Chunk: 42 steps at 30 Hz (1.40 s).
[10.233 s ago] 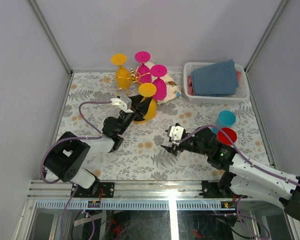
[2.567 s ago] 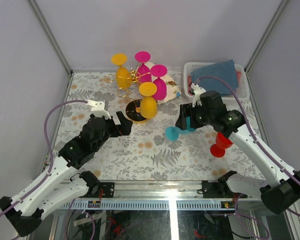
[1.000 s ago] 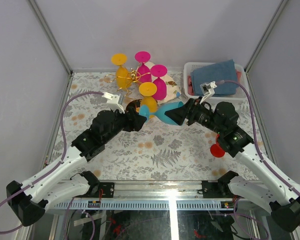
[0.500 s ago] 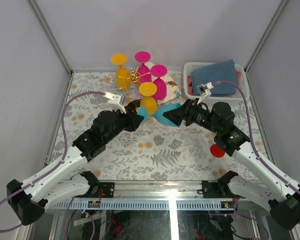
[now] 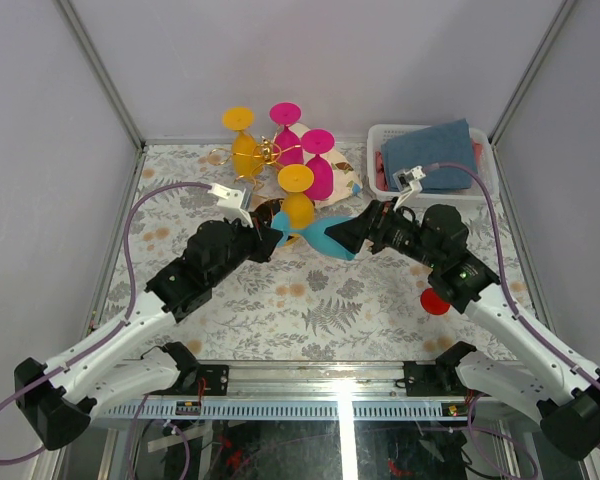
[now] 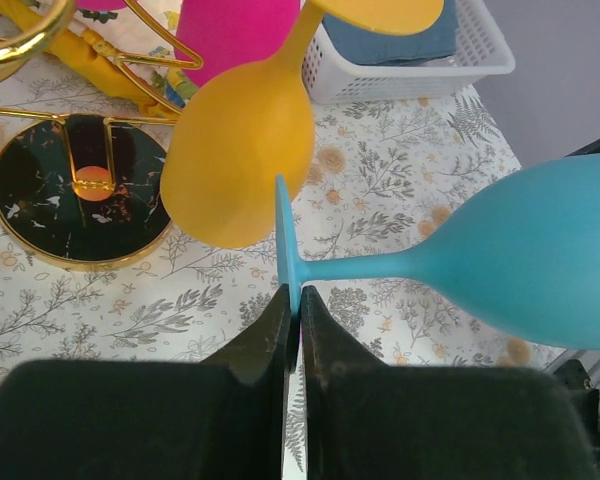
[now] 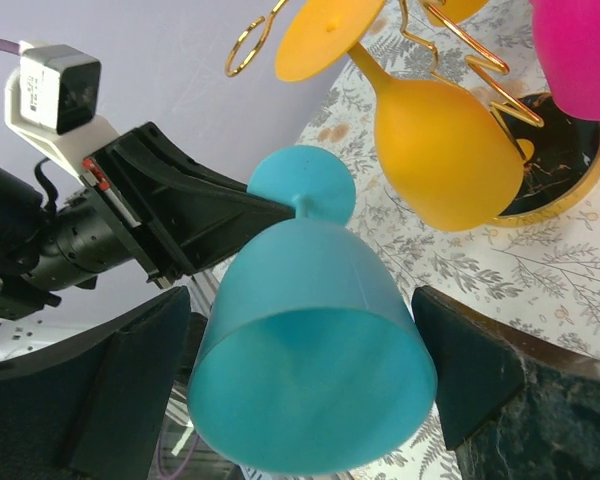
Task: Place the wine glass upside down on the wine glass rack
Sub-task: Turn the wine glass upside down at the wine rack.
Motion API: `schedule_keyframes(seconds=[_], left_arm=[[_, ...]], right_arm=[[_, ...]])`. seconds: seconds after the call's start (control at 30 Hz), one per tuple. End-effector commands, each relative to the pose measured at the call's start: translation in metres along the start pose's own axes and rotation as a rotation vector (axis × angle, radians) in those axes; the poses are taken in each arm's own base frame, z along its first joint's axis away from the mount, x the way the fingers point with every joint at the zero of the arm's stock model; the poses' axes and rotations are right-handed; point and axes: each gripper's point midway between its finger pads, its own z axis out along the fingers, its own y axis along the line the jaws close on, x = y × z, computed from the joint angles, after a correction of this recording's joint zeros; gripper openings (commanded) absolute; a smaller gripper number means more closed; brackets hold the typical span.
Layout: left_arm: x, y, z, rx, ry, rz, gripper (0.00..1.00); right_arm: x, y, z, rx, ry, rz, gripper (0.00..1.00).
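Stem of teal wine glass (image 5: 325, 238) lies level between arms: right gripper (image 7: 305, 400) is open around bowl, left gripper (image 6: 293, 300) pinches foot edge and sits nearer wine glass rack (image 6: 30, 200).

Left claw (image 6: 293, 300) closed on blue wine glass (image 6: 540, 250) foot, yellow glass (image 6: 242, 160) just behind
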Motion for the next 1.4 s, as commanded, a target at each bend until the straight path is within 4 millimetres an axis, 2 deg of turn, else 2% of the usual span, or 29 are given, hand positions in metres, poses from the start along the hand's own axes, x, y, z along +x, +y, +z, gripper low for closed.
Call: schedule_keyframes(seconds=[0.0, 0.23, 0.5, 0.63, 0.77, 0.9, 1.0, 1.17, 1.27, 1.37], left_arm=[[-0.02, 0.003, -0.007, -0.02, -0.058, 0.06, 0.0], [-0.012, 0.003, -0.012, -0.003, -0.032, 0.107, 0.0], [-0.009, -0.012, -0.027, 0.097, 0.048, 0.223, 0.0], [-0.006, 0.002, -0.032, 0.043, 0.084, 0.319, 0.0], [-0.006, 0.015, -0.035, -0.012, 0.105, 0.397, 0.0], [0.016, 0.007, -0.037, 0.075, 0.256, 0.463, 0.0], [0.026, 0.004, -0.036, 0.098, 0.327, 0.457, 0.0], [0.029, 0.009, -0.031, 0.053, 0.355, 0.422, 0.0], [0.042, 0.005, -0.031, 0.091, 0.42, 0.417, 0.0], [0.05, 0.01, -0.03, 0.077, 0.441, 0.413, 0.0]], right_arm=[[-0.021, 0.015, -0.011, -0.007, -0.064, -0.089, 1.0], [-0.029, 0.006, -0.028, 0.082, -0.091, -0.183, 1.0], [-0.049, -0.008, -0.052, 0.204, -0.161, -0.356, 1.0], [-0.056, -0.025, -0.054, 0.28, -0.199, -0.43, 1.0], [-0.047, -0.032, -0.05, 0.263, -0.156, -0.542, 1.0], [-0.043, -0.04, -0.049, 0.294, -0.123, -0.564, 1.0], [-0.039, -0.046, -0.047, 0.306, -0.087, -0.576, 1.0], [-0.033, -0.057, -0.045, 0.334, -0.06, -0.592, 0.99], [-0.033, -0.06, -0.044, 0.336, -0.071, -0.598, 1.0], [-0.032, -0.062, -0.043, 0.333, -0.082, -0.602, 1.0]])
